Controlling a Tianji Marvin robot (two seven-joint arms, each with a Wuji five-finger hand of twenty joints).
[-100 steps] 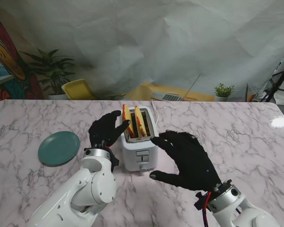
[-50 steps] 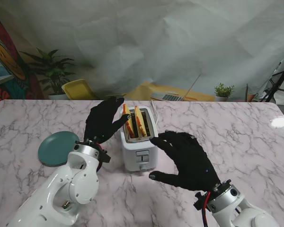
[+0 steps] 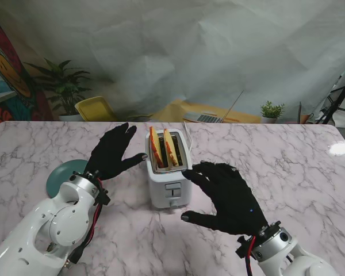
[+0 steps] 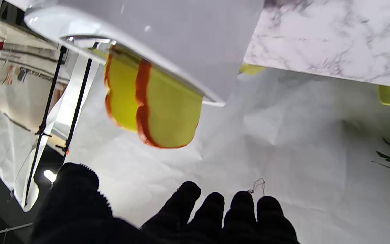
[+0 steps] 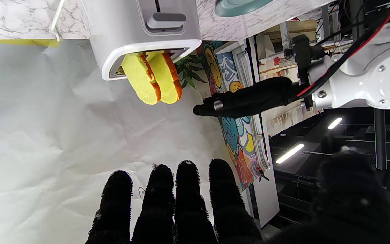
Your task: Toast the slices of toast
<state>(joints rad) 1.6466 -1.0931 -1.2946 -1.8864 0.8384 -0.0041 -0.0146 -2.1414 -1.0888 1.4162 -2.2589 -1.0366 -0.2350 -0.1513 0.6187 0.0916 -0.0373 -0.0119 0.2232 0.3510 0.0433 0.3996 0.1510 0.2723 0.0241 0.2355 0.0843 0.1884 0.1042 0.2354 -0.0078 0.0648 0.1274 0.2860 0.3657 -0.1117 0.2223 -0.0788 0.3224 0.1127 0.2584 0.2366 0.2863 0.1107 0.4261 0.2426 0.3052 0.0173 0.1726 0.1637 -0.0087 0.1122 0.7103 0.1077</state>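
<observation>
A white toaster [image 3: 169,185] stands mid-table with two yellow, orange-crusted toast slices [image 3: 164,148] sticking up out of its slots. Its grey lever [image 3: 173,186] sits on the face toward me, also seen in the right wrist view as the lever [image 5: 165,20]. My left hand [image 3: 111,152] is open, fingers spread, just left of the toaster and holding nothing. On the toaster's right, nearer to me, my right hand [image 3: 225,195] hovers open with its fingertips near the toaster's corner. The left wrist view shows the slices [image 4: 151,101] close up.
A teal plate [image 3: 63,175] lies on the marble table [image 3: 287,167] to the left, partly behind my left arm. A white cord [image 3: 189,135] runs off behind the toaster. Beyond the table's far edge are a yellow chair, potted plants and a laptop.
My left hand has pulled back leftward from the toast slices and its arm has swung left. The right hand has barely moved. The slices stay in the slots.
</observation>
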